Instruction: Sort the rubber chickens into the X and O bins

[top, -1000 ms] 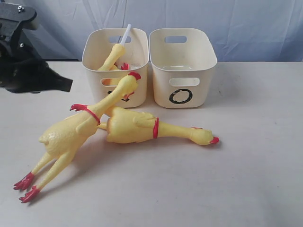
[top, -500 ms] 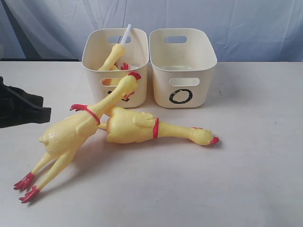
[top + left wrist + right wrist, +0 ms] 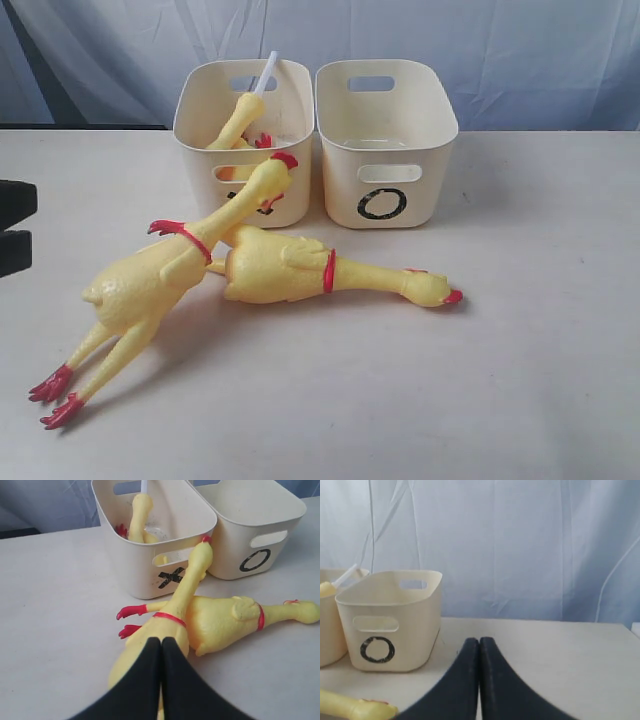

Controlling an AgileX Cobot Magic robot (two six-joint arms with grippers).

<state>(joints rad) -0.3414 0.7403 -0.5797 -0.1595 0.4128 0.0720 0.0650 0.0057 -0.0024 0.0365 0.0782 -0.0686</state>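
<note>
Leaning chicken lies just ahead of left gripper, head propped on X bin, across second chicken. Left gripper and right gripper both clenched, empty. Risk: lifting the upper bird drags the lower one or shoves the bin.

In the exterior view the head of the leaning chicken hides most of the mark on the X bin. In the left wrist view the left gripper covers that chicken's rear and legs.
</note>
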